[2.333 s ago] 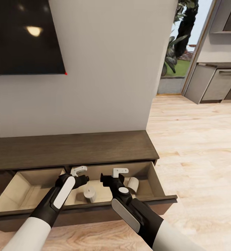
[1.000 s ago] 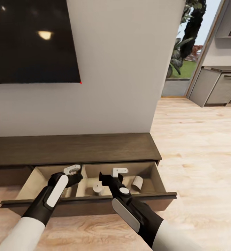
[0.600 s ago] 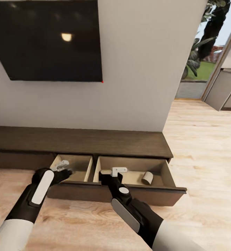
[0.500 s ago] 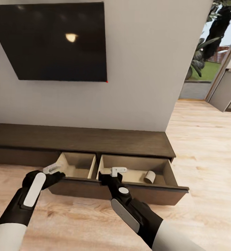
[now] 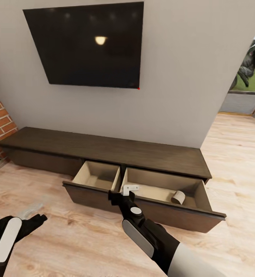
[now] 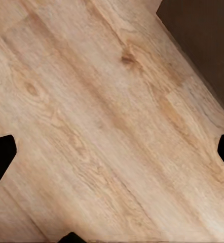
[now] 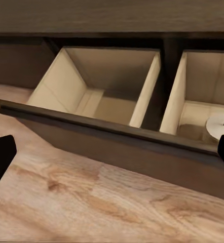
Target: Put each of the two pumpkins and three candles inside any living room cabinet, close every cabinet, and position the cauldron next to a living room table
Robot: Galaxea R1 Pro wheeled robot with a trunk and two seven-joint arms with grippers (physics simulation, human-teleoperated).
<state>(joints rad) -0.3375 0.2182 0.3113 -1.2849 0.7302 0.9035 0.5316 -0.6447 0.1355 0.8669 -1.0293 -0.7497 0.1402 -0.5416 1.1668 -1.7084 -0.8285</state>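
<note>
Right gripper (image 5: 130, 189) spread, cabinet (image 5: 104, 148) drawers out

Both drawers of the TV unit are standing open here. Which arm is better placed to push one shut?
Probably the right: the right gripper hangs at the open drawer front of the cabinet, while the left gripper is out over bare floor.

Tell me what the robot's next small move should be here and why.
Probably keep backing off and turn to look for the remaining items. The cabinet stands with its drawer pulled open, one candle lying on its side in the right compartment, another candle upright there, no pumpkins visible inside. Both claws look empty: the right claw hovers by the drawer front, the left claw over bare floor.
</note>
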